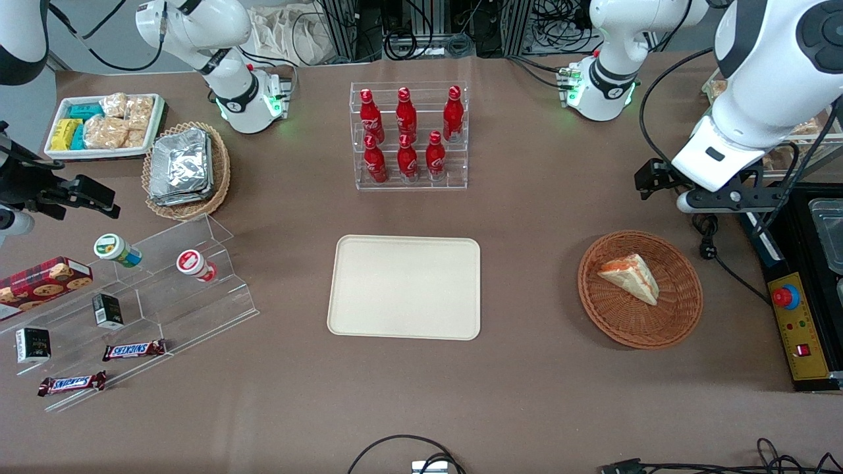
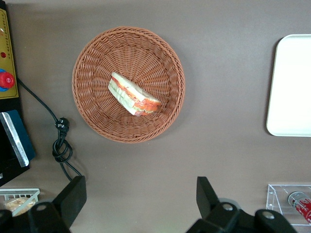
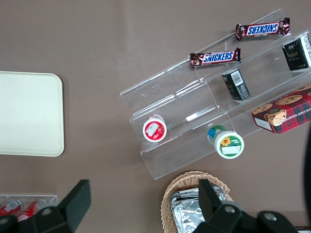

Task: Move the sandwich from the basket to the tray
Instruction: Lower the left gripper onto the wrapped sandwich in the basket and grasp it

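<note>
Basket, round reddish-brown wicker, toward the working arm's end of the table. Holds 1 sandwich, a white-bread wedge with orange-red and green filling along its edge, lying flat on the weave.

Tray, cream rectangle with rounded corners, mid-table, well apart from the basket. Nothing on it.

Gripper held in the air above bare table, beside the basket and farther from the front camera than it. Jaws spread wide, grasping nothing; both fingers clear of the wicker.

Clear tiered rack, farther from the front camera than the tray: 6 red bottles, 3 per row.

Tan basket, toward the parked arm's end: stack of foil packets. White tray beside it: snack packets.
</note>
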